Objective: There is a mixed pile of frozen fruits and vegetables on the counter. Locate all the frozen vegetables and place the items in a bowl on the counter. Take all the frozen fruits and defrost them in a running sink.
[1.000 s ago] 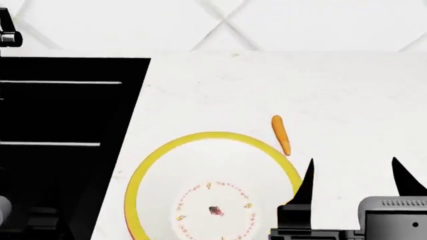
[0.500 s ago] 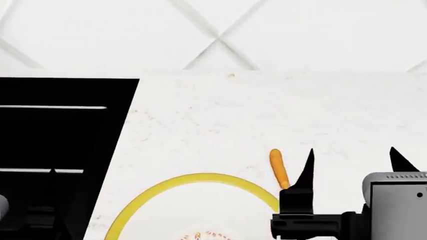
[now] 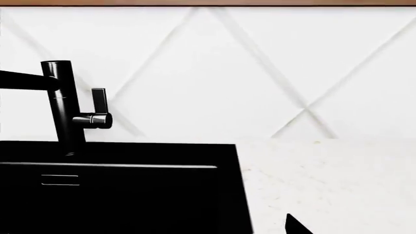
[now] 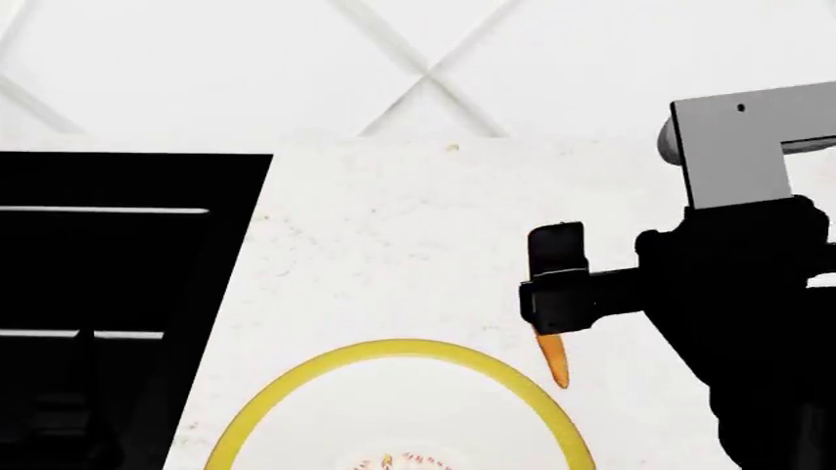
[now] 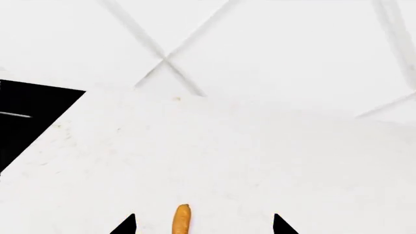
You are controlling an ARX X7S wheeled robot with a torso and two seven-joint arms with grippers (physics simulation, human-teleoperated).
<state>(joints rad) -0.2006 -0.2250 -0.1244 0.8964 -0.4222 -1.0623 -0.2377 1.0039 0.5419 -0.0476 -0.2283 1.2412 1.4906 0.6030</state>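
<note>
Right gripper (image 5: 202,225): spread wide over the carrot (image 5: 181,219), gripping nothing.
Carrot: on the counter (image 4: 392,255), just beside the bowl (image 4: 392,350).
Left gripper: jaws unclear.
Progress: bowl apparently empty; sink (image 3: 117,195) dry.

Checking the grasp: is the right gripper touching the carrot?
Apart. The right wrist view shows the carrot between the right gripper's open fingertips, white counter visible on both sides.

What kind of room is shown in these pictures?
Most likely a kitchen: a black sink with a faucet, a white stone-look counter under a diamond-tiled wall, and a carrot beside a bowl.
</note>
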